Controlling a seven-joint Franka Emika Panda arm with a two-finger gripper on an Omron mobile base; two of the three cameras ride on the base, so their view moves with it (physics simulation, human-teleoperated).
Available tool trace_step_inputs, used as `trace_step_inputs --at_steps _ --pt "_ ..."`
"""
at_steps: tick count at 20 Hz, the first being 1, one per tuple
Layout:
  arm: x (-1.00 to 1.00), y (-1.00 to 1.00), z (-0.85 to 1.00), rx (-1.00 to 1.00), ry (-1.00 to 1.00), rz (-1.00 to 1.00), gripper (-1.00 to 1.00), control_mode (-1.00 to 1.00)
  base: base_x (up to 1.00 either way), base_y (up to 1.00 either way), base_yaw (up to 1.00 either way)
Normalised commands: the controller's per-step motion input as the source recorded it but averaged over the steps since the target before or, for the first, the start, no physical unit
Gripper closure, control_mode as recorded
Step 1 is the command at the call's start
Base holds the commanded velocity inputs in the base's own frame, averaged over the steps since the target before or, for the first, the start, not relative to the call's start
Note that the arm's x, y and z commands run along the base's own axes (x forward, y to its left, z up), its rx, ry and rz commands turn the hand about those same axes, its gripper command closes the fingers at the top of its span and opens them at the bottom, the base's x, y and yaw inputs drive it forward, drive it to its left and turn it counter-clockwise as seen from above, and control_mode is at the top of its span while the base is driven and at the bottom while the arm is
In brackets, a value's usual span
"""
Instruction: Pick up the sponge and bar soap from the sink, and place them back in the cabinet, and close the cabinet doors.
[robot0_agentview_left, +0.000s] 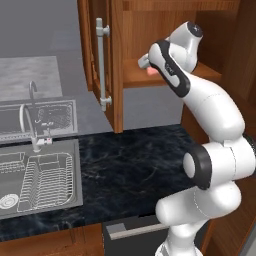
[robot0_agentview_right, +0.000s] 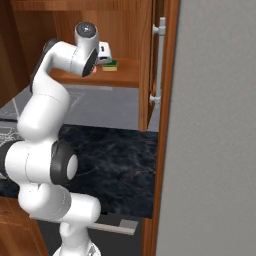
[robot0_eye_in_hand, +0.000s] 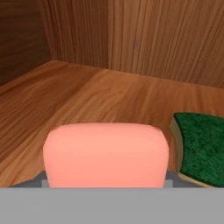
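Salmon-pink bar soap (robot0_eye_in_hand: 106, 154) sits closest to the hand camera, clamped between the tool's (robot0_eye_in_hand: 105, 183) fingers and held just over the wooden shelf (robot0_eye_in_hand: 87, 100) inside the cabinet (robot0_agentview_left: 150, 30). Sponge (robot0_eye_in_hand: 200, 148) lies flat on that shelf, just beside the soap. Both cabinet doors (robot0_agentview_left: 102, 60) stand open. Sink (robot0_agentview_left: 40, 175) sits in the dark counter (robot0_agentview_left: 135, 165), well apart.
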Motion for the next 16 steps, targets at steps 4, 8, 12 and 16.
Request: trace_step_inputs --at_steps 4,8,12,16 --pt "0.12 0.03 -0.26 0.0 0.0 0.05 1.0 -1.0 0.0 0.0 0.0" --pt "0.06 0.02 -0.17 0.0 0.0 0.05 1.0 -1.0 0.0 0.0 0.0" --pt "0.0 0.0 0.0 0.0 0.0 0.02 1.0 -1.0 0.0 0.0 0.0" --pt "0.0 0.0 0.0 0.0 0.0 0.0 1.0 -1.0 0.0 0.0 0.0"
